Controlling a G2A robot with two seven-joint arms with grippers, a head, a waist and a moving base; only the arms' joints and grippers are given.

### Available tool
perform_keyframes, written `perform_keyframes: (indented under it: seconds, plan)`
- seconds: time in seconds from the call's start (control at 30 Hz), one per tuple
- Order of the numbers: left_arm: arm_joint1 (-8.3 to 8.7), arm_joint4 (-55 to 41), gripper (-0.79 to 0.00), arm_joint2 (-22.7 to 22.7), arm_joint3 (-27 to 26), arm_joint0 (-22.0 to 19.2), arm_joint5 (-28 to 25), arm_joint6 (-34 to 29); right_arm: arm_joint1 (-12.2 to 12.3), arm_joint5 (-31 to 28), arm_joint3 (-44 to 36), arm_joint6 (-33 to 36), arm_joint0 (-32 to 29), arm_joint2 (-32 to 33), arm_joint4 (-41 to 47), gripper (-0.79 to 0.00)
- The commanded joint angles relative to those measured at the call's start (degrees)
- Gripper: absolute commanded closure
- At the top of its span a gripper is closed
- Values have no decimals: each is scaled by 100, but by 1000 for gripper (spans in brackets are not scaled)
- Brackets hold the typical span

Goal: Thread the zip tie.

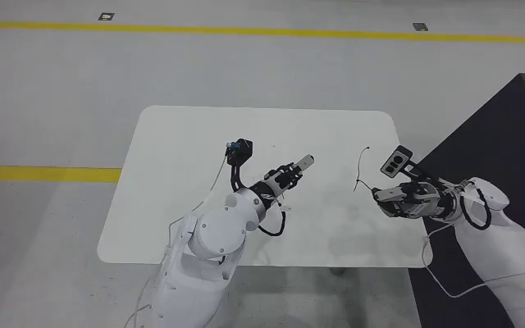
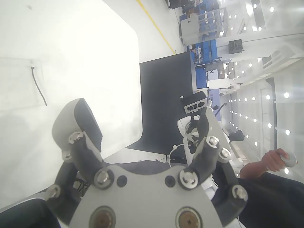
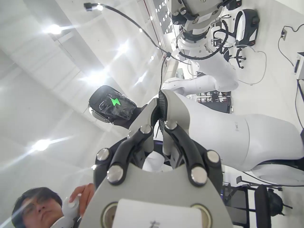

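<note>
The right gripper [image 3: 161, 96] is closed tight, its two fingertips pressed together on the strap of the zip tie [image 3: 142, 31], at the part farthest from its head. From the pinch the black strap runs straight out past the fingertips. It then ends in its small head, and a second tie threaded through that head sweeps away in a long arc to its own small square head, which hangs free in the air with nothing touching it. Seen from above, this gripper is over the white table [image 1: 205, 148] near its edge. The two ties stand just beside its tips, on the side facing the other arm.

The left gripper [image 2: 140, 110] is spread wide, with nothing between its fingers. It is over the middle of the table, well apart from the right gripper. The ties' heads lie between the two and nearer the right one.

Beyond the left gripper's fingers a thin black strap [image 2: 38, 85] with a small head shows against the table top; whether this is one of the same ties or another one lying flat cannot be told
</note>
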Motion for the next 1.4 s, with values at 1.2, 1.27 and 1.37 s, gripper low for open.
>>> perform_keyframes:
  seconds: [1.2, 1.27, 1.37]
  plan:
    - [278, 3845, -785, 1480, -637, 302, -2150, -357, 0, 0, 0, 0, 0, 0, 0, 0]
    - [263, 3889, -785, 1631, -734, 305, -2206, -356, 0, 0, 0, 0, 0, 0, 0, 0]
    - [237, 3874, -785, 1759, -739, 319, -2214, -229, 0, 0, 0, 0, 0, 0, 0, 0]
